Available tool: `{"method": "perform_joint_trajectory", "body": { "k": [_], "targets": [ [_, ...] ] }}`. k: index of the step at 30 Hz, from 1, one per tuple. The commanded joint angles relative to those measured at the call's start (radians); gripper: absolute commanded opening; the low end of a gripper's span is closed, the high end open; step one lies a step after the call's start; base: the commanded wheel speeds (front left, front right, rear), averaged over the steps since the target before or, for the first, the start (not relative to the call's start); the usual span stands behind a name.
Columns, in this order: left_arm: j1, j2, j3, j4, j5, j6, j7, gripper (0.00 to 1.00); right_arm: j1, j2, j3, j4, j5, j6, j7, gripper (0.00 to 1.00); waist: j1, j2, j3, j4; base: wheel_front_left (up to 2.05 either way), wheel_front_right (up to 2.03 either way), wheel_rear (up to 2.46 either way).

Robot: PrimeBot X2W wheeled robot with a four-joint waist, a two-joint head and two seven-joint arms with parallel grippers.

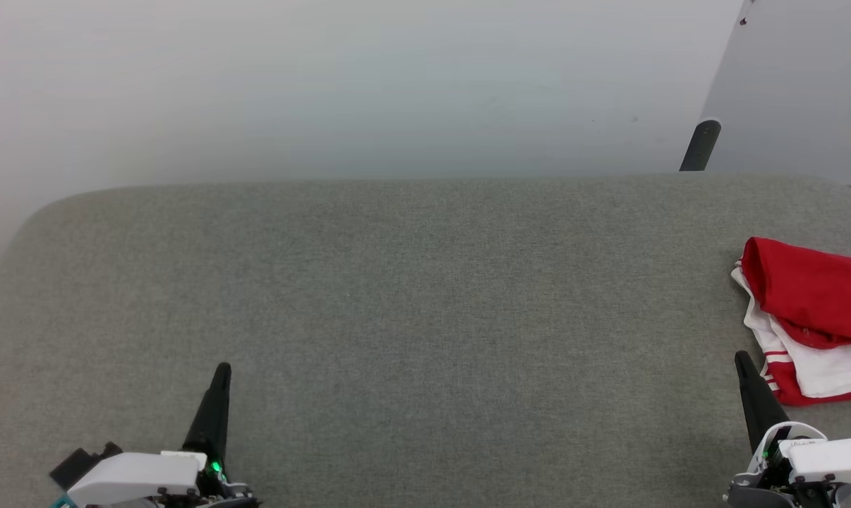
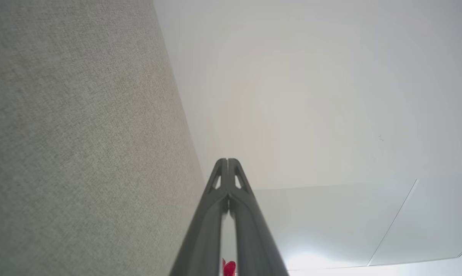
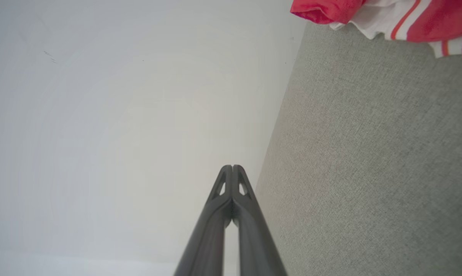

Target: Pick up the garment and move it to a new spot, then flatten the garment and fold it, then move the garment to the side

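The garment point(image 1: 813, 317) lies folded at the far right of the grey padded surface point(image 1: 411, 296): bright red on top, white panels and red-and-white striped trim beneath, partly cut off by the frame edge. Its edge also crosses the top right of the right wrist view as red and white folds of the garment point(image 3: 388, 15). My right gripper point(image 1: 741, 361) is shut and empty, its tip just left of the garment's near corner. At the lower left my left gripper point(image 1: 222, 370) is shut and empty, far from the garment. Both pairs of fingers meet at the tips in the wrist views, left gripper point(image 2: 228, 161) and right gripper point(image 3: 232, 167).
A pale wall rises behind the grey surface. A dark post point(image 1: 701, 144) stands behind the back right edge, beside a light panel point(image 1: 799, 85). The surface's rounded back left corner point(image 1: 51, 208) drops off toward the floor.
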Motion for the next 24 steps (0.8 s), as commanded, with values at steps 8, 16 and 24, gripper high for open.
{"method": "perform_joint_trajectory", "body": {
  "k": [8,16,24],
  "targets": [
    [-0.028,-0.011,-0.002,0.003,-0.062,-0.005,0.020,0.00,-0.024,0.006,-0.005,0.004,0.077,0.000,0.014,0.00,0.0000,0.0000,0.007,0.005,0.00,0.00,0.00],
    [-0.039,-0.019,-0.004,0.006,-0.105,-0.006,0.032,0.00,-0.033,0.010,-0.007,0.008,0.131,0.000,0.022,0.00,-0.0001,0.0000,0.013,0.009,0.00,0.00,0.00],
    [-0.040,-0.018,-0.004,0.006,-0.106,-0.006,0.033,0.00,-0.027,0.010,-0.007,0.008,0.131,0.000,0.022,0.00,-0.0001,0.0000,0.014,0.010,0.00,0.00,0.00]
  ]
}}
